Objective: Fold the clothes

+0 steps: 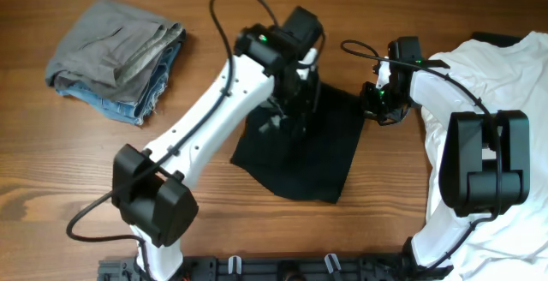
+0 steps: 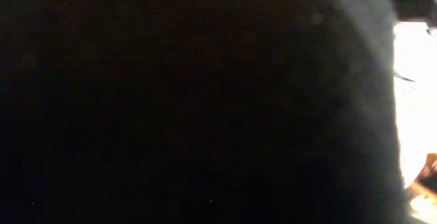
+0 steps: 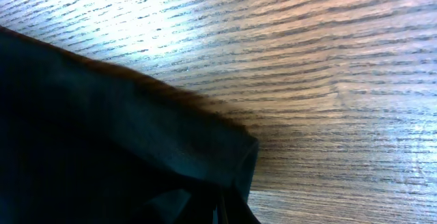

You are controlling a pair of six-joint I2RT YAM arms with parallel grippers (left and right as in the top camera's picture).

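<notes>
The black fabric (image 1: pixel 300 157) lies in the middle of the table, its near part flat and its far edge lifted. My left gripper (image 1: pixel 295 99) is at that far edge and appears shut on it; black cloth (image 2: pixel 191 101) fills the left wrist view and hides the fingers. My right gripper (image 1: pixel 375 103) is at the fabric's far right corner, shut on the black fabric (image 3: pixel 123 149) just above the wood. A white T-shirt (image 1: pixel 505 75) lies at the right, under the right arm. A grey piece (image 1: pixel 107 45) sits on frayed blue denim (image 1: pixel 145 92) at the far left.
The wooden table (image 1: pixel 77 161) shows bare wood (image 3: pixel 321 67) around the black fabric. The left arm's white links cross from the front edge to the centre. The right arm's base stands beside the white T-shirt, which shows as a bright strip (image 2: pixel 413 94) in the left wrist view.
</notes>
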